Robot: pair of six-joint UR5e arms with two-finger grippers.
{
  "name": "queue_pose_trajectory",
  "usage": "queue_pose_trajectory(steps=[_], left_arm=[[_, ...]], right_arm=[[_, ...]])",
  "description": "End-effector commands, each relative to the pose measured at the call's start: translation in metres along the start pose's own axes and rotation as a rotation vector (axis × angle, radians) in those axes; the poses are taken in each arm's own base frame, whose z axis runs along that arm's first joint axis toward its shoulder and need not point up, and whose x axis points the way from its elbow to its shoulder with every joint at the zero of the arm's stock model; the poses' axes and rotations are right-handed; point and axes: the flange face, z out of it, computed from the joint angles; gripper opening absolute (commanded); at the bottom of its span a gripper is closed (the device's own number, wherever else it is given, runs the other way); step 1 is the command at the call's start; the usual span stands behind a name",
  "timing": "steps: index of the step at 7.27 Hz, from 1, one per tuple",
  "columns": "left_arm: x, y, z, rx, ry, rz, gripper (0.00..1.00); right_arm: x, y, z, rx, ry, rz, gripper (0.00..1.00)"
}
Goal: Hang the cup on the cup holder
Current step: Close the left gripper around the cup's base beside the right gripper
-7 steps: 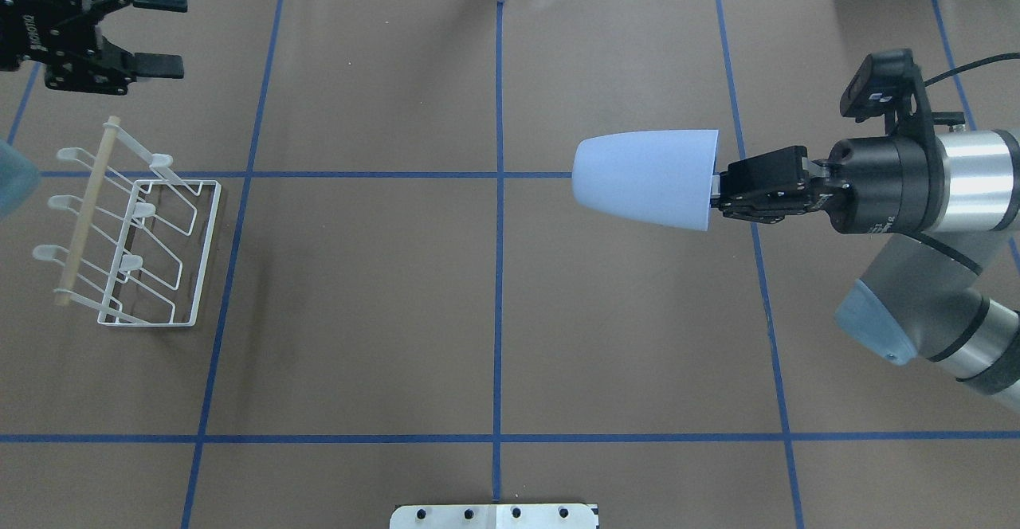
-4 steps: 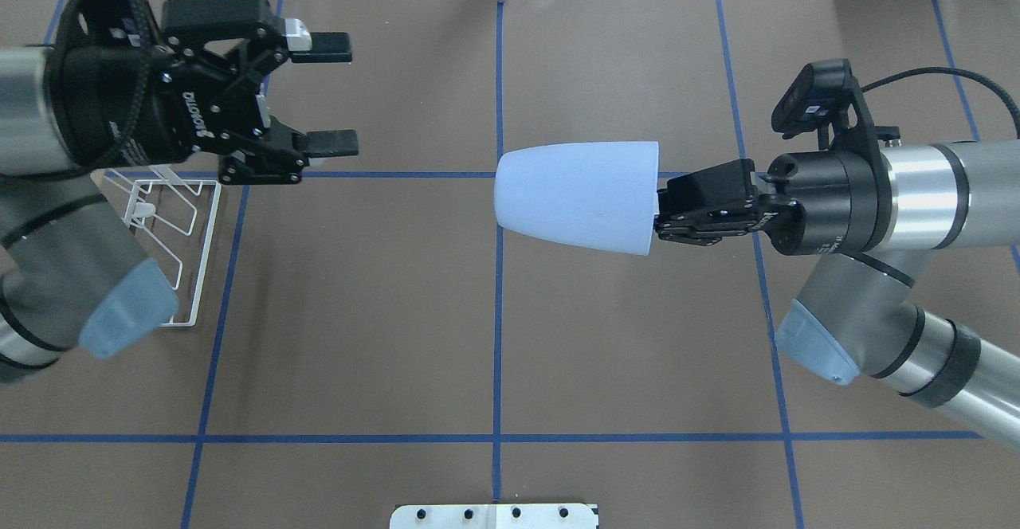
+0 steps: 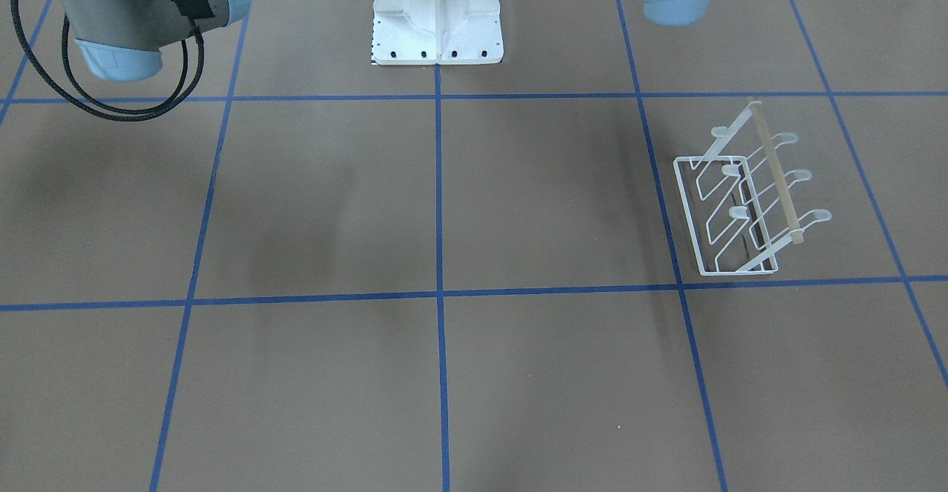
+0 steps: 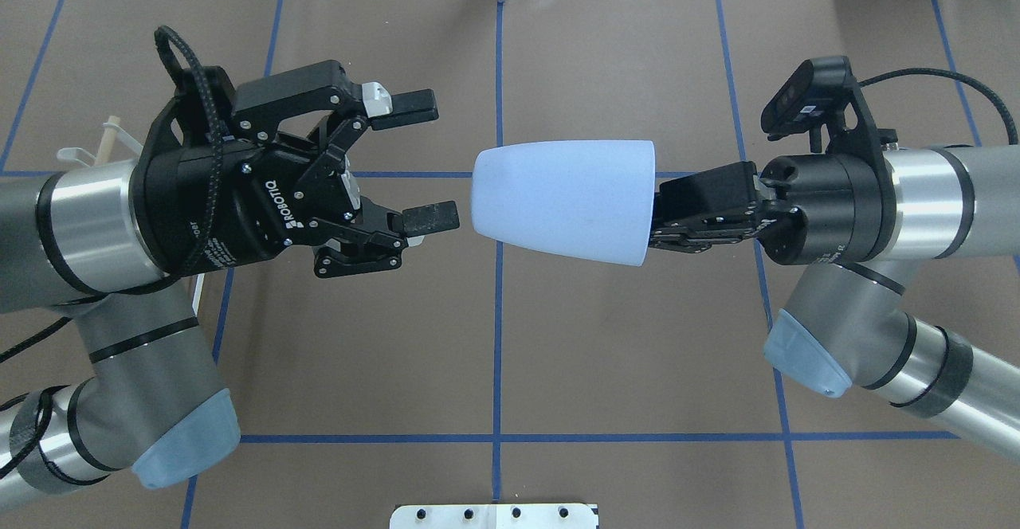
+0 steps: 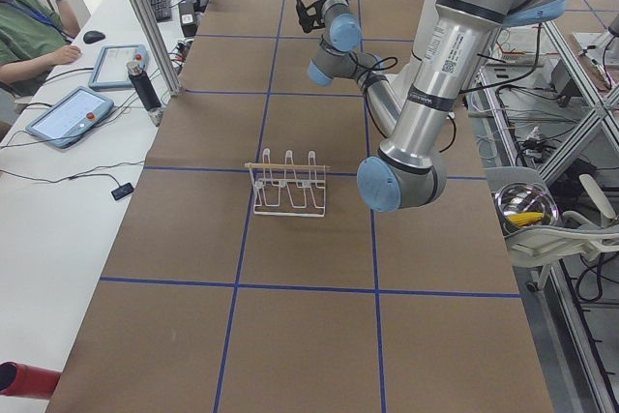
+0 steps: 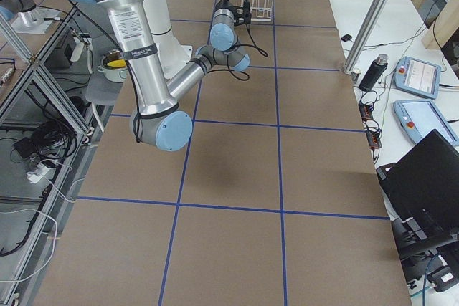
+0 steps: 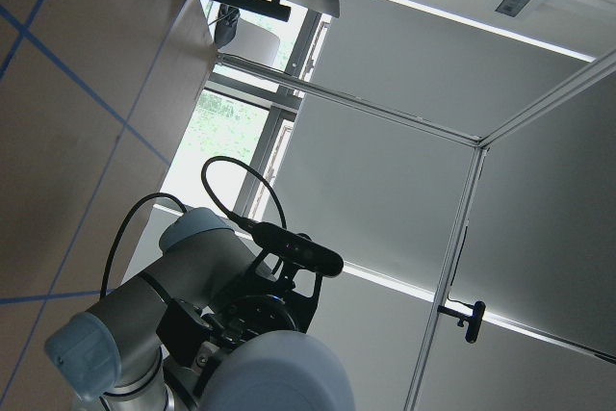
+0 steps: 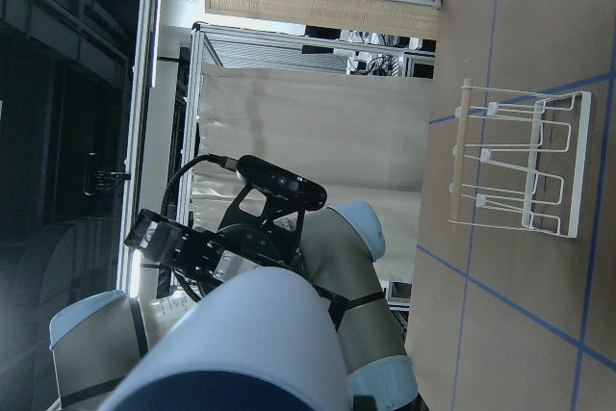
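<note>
The pale blue cup [image 4: 566, 202] lies on its side in the air over the table's middle, narrow bottom toward the left arm. My right gripper [image 4: 658, 212] is shut on its rim. My left gripper [image 4: 424, 161] is open, its fingertips [image 4: 434, 217] just short of the cup's bottom, apart from it. The cup also shows in the left wrist view [image 7: 279, 372] and the right wrist view [image 8: 250, 344]. The white wire cup holder [image 3: 748, 195] stands empty on the table on my left side. In the overhead view only its wooden bar end [image 4: 107, 135] shows behind the left arm.
The robot's white base plate [image 3: 437, 32] sits at the near edge of the table. Blue tape lines divide the brown table cover [image 4: 494, 338]. An operator's bench with tablets [image 5: 68, 113] runs along the far side. A metal bowl [image 5: 525, 208] sits off the table.
My left arm has swung in from the far left corner toward the middle, gripper open, up to the cup's bottom. My right arm has carried the cup leftward toward the centre line.
</note>
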Motion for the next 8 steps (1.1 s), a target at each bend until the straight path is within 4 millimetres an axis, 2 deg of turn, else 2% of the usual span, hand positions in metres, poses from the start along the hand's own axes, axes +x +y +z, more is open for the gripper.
queue_pose_trajectory(steps=[1, 4, 8], left_arm=[[-0.003, 0.001, 0.001, 0.000, 0.000, -0.007, 0.98], [-0.010, 0.006, 0.006, -0.009, -0.012, -0.022, 0.98], [-0.028, 0.023, 0.013, -0.044, -0.032, -0.055, 0.98]], right_arm=[[-0.005, 0.005, -0.001, -0.013, -0.025, -0.008, 0.00], [0.004, 0.016, 0.009, -0.039, -0.027, 0.017, 0.00], [0.007, 0.015, 0.010, -0.038, -0.021, 0.021, 0.00]])
